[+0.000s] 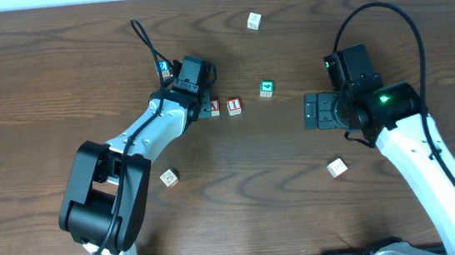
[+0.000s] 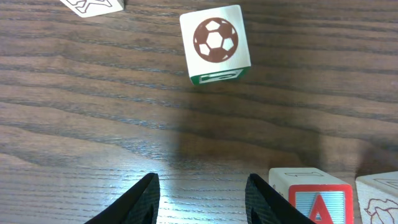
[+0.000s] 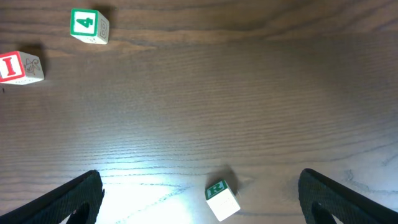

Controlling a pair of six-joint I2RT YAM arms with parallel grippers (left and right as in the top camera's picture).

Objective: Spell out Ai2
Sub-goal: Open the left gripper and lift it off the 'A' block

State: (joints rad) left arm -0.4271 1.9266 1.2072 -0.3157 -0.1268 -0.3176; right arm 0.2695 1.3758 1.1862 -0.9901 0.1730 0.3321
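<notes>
The red-framed "A" cube and the red-framed "I" cube sit side by side mid-table. The blue-framed "2" cube lies up-left of them, beside the cable. My left gripper hangs over the "A" cube's left side. In the left wrist view this gripper is open over bare wood, and the "A" cube stands just outside the right finger. My right gripper is wide open to the right of the row. From the right wrist view the "I" cube shows far left.
A green "4" cube sits right of the "I". Whitish cubes lie at the back, front left and front right. A soccer-ball cube lies ahead of the left fingers. A green "R" cube lies between the right fingers, touching neither.
</notes>
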